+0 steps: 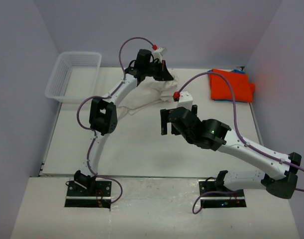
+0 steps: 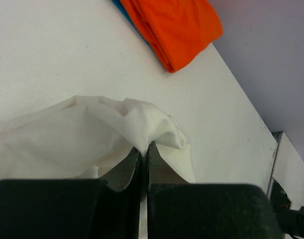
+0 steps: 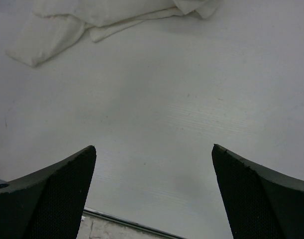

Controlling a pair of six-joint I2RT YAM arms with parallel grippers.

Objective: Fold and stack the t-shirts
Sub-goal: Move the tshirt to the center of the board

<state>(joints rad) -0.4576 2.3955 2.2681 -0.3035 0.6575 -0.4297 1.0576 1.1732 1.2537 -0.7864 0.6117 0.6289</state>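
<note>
Top external view puts the white table [image 1: 142, 149] under everything, with the cream t-shirt [image 1: 144, 97] lying crumpled toward the far middle, partly lifted at 1 point. It is soft, light and limp, so I judge it will sag and bunch wherever it hangs free; a hem corner or shoulder seam is the better hold, pinching only 1 layer. The mesh basket [image 1: 54, 82] sits at the far left corner, and nothing shows inside it. The orange t-shirt [image 1: 230, 85] lies folded at the far right corner, well apart from the cream one, with a blue edge [image 2: 121, 9] peeking from beneath. The left gripper [image 2: 143, 149] has its 2 fingers pressed together on a peak of cream cloth. The right gripper [image 3: 154, 148] hangs over bare table near the shirt, fingers spread wide and holding nothing.
</note>
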